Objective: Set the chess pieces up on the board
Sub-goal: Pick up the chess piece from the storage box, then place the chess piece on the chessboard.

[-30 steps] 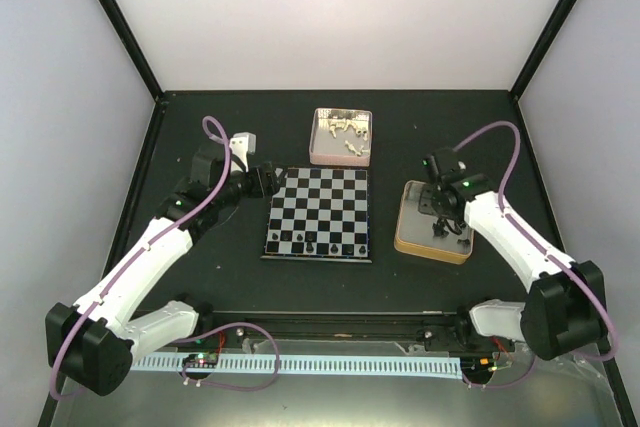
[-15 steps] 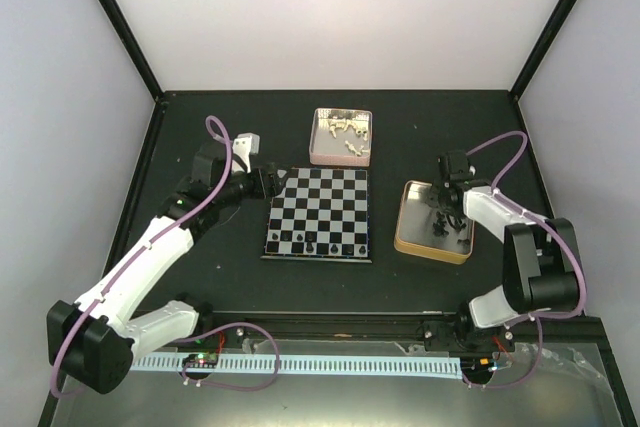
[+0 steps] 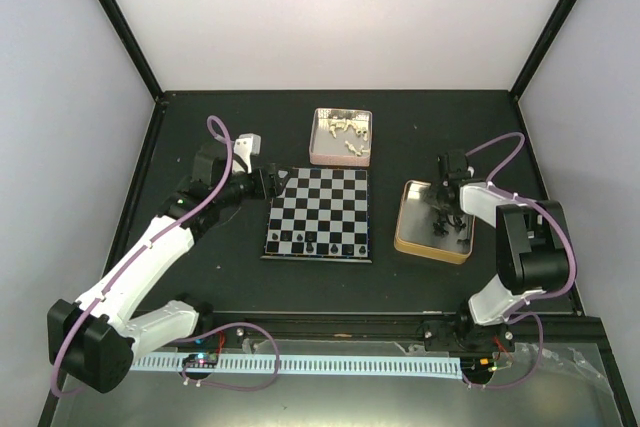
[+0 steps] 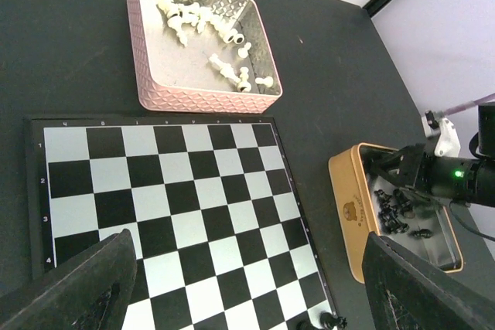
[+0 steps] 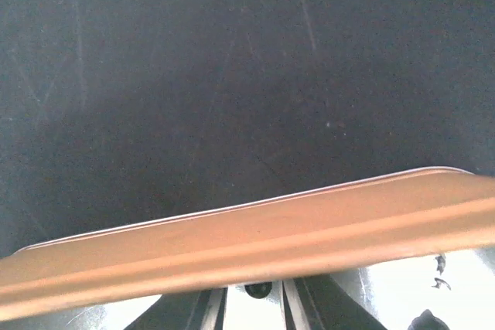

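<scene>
Overhead, the black-and-silver checked chessboard (image 3: 320, 209) is lying on the tabletop (image 3: 220, 259), with glossy black chess pieces (image 3: 318, 246) standing on its near row. The right tool (image 3: 441, 215) is dipping into the gold metal tin (image 3: 404, 234) on its right. The left wrist camera is showing the left tool (image 4: 249, 241) spread wide. The right wrist camera is showing fingers (image 5: 210, 308) nearly together, possibly clamping something; I cannot tell.

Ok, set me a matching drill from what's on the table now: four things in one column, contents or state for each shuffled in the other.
1. pink tin
2. gold tin
3. board
4. left fingers

A. a few black pieces along its near edge
B. cream-white pieces inside
C. wide open, holding nothing, by the board's far left corner
D. black pieces inside, right fingers reaching in

Pairs: 1-B, 2-D, 3-A, 4-C
</scene>
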Robot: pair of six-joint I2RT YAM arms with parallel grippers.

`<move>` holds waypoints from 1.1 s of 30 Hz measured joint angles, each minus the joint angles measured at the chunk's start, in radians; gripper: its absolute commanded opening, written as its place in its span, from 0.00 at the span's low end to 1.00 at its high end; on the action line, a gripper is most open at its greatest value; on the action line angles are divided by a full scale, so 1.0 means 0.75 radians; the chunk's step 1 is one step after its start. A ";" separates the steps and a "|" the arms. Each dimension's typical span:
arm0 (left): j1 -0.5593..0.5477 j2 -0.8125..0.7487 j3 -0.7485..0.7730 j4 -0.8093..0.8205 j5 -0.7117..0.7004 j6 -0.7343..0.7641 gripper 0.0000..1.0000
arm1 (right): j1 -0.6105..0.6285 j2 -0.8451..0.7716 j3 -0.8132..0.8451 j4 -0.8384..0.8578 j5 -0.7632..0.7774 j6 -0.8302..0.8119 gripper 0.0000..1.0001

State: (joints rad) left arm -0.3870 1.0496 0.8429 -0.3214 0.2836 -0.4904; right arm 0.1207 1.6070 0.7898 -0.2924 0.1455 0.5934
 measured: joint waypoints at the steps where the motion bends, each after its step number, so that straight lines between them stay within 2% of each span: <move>1: 0.000 0.001 0.000 0.001 0.003 0.001 0.82 | 0.000 0.006 0.003 0.003 0.001 -0.002 0.17; 7: 0.000 0.011 0.001 0.001 0.013 0.000 0.82 | 0.000 0.025 0.021 0.012 -0.004 -0.013 0.03; 12: 0.000 0.012 0.002 0.001 0.036 0.000 0.82 | -0.002 -0.003 0.019 -0.007 -0.045 -0.025 0.01; 16: 0.000 0.015 0.002 0.019 0.088 -0.003 0.82 | -0.002 -0.155 -0.025 -0.036 -0.139 -0.052 0.01; 20: 0.000 0.036 0.002 0.084 0.201 -0.032 0.82 | -0.004 -0.359 -0.081 -0.031 -0.331 -0.096 0.01; 24: -0.001 0.095 -0.004 0.214 0.383 -0.117 0.82 | 0.020 -0.508 -0.160 0.064 -0.669 -0.148 0.01; 29: -0.026 0.179 -0.034 0.464 0.630 -0.262 0.82 | 0.169 -0.579 -0.169 0.221 -1.056 -0.176 0.01; 33: -0.080 0.215 -0.039 0.604 0.746 -0.343 0.82 | 0.303 -0.592 -0.127 0.309 -1.250 -0.200 0.01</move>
State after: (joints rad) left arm -0.4469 1.2106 0.8135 0.1318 0.8429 -0.7475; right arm 0.3481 1.1629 0.6945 -0.0605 -0.7921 0.4431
